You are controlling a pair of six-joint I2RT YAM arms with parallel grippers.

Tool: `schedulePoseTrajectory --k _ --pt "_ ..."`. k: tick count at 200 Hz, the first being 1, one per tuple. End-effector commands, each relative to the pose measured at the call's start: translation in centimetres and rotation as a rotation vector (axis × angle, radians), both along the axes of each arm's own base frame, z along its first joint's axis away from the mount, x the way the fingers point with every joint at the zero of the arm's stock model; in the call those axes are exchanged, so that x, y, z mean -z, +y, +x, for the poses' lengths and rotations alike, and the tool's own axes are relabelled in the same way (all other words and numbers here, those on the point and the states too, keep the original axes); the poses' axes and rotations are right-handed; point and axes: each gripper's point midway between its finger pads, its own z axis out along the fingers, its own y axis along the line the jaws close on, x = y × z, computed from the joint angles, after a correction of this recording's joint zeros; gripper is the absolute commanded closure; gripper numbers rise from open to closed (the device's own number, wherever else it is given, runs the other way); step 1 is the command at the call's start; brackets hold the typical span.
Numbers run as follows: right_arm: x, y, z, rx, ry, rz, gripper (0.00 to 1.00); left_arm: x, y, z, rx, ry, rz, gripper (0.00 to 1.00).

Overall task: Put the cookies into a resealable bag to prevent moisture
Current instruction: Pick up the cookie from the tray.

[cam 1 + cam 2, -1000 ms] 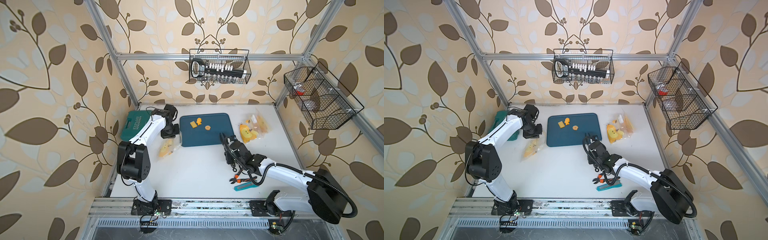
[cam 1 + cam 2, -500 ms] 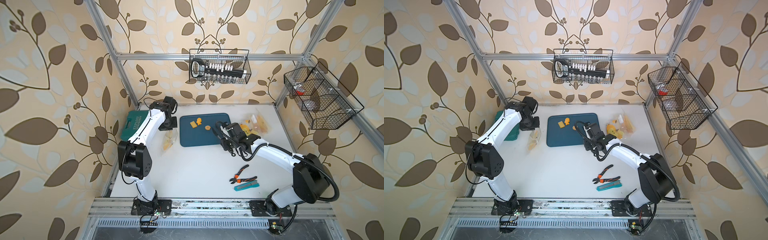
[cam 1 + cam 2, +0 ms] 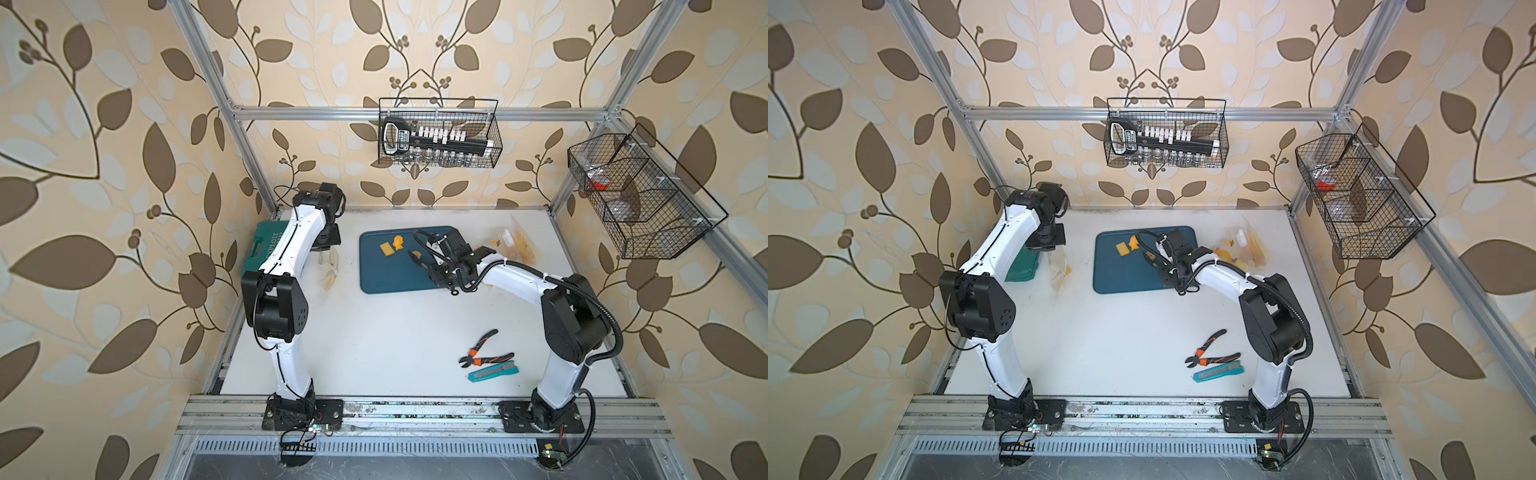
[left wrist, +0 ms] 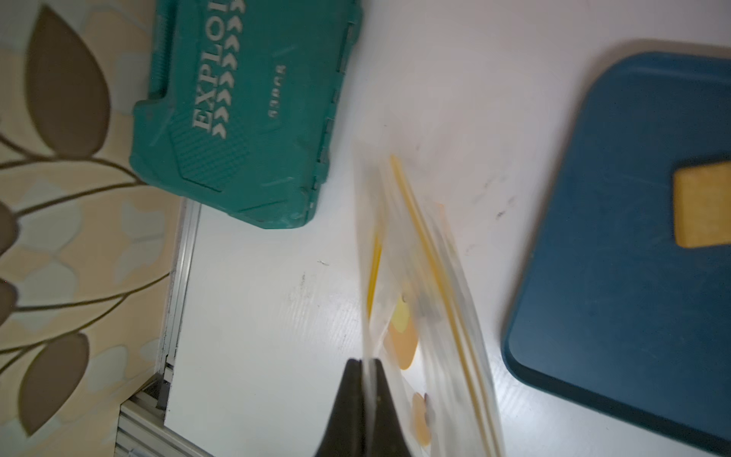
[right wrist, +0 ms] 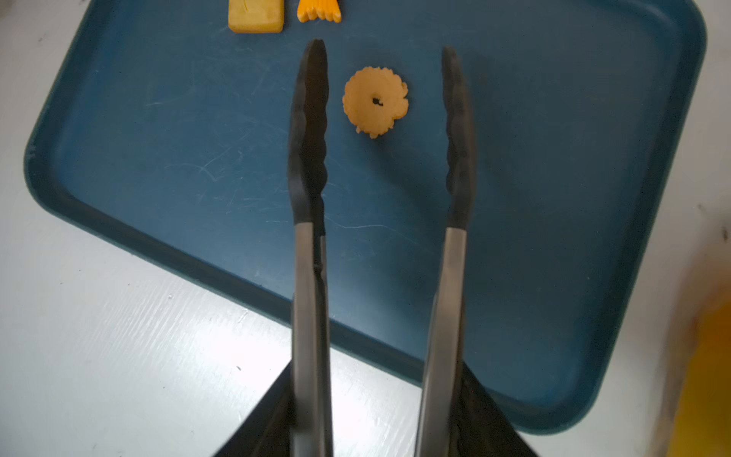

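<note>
While the cookies [image 3: 387, 248] lie on the blue tray [image 3: 386, 278] near the table's [image 3: 374, 340] far edge, the pick-up step is in hand.

Both top views place the resealable bag [image 3: 331, 270] between the tray and the table's left edge.

Left wrist view: the left claw [image 4: 362, 395] is pressed together, pinching the bag rim. Blur leaves the orange shapes inside uncertain.

Only the right wrist view shows the right claw [image 5: 379, 427] gripping tongs [image 5: 310, 158], tips spread around a flower cookie [image 5: 375, 101].

Next move: close the tongs gently, lift, and carry the cookie to the bag mouth.
</note>
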Motion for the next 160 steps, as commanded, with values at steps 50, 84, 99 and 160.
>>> schedulePoseTrajectory --k 50,84,99,160 --pt "1.0 0.3 0.9 -0.019 0.023 -0.013 0.40 -0.8 -4.2 0.3 0.154 -0.023 -0.138 1.00" --pt "1.5 0.2 1.4 -0.020 0.033 -0.020 0.43 3.2 -9.4 0.9 0.231 0.071 -0.392 1.00" --pt "1.6 0.3 1.4 -0.024 0.035 -0.013 0.45 3.6 -9.8 1.0 0.233 0.074 -0.414 1.00" --pt "0.7 0.6 1.8 -0.034 0.000 0.014 0.60 5.5 -11.1 1.2 0.247 0.096 -0.495 1.00"
